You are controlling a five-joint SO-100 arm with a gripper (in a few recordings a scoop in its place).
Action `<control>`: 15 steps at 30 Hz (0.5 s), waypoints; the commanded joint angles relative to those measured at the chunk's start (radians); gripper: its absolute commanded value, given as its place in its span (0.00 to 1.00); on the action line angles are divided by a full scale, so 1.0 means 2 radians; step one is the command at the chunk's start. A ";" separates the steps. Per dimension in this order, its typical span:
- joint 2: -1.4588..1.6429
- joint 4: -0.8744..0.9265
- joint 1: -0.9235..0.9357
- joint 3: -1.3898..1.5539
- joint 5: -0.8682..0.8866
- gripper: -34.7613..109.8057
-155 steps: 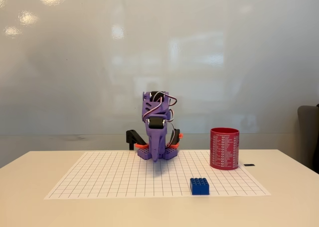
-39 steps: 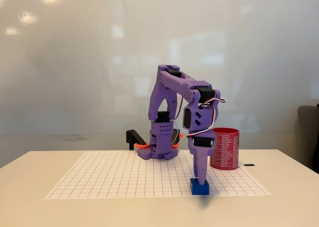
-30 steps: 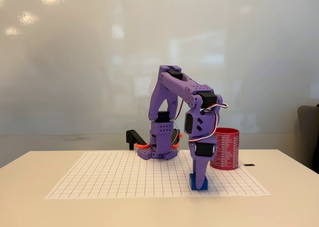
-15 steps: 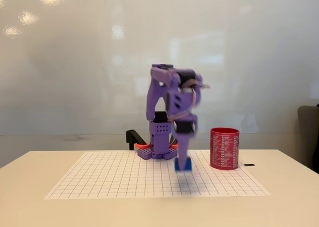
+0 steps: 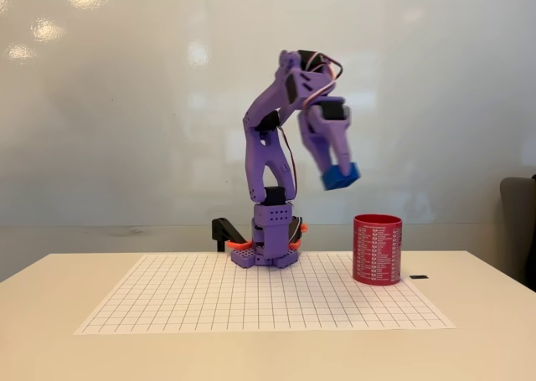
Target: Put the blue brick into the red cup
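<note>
My purple arm is raised high over the table in the fixed view. Its gripper [image 5: 339, 170] is shut on the blue brick [image 5: 342, 177], which hangs in the air, tilted, at the fingertips. The red cup [image 5: 377, 249] with white print stands upright on the right part of the grid sheet. The brick is above the cup and a little to its left, with a clear gap between them.
A white grid sheet [image 5: 201, 301] covers the middle of the pale table. The arm's purple base [image 5: 266, 245] stands at the sheet's far edge, with a black and orange piece [image 5: 226, 232] to its left. A small dark item [image 5: 419, 277] lies right of the cup.
The gripper closed on the brick down on the sheet, lifted it, and has swung it up and to the right to a spot above the cup's left side.
</note>
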 commanded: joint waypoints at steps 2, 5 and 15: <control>0.012 0.023 -0.130 -0.056 0.018 0.24; 0.009 0.023 -0.166 -0.058 0.020 0.24; 0.028 0.021 -0.298 0.018 0.074 0.24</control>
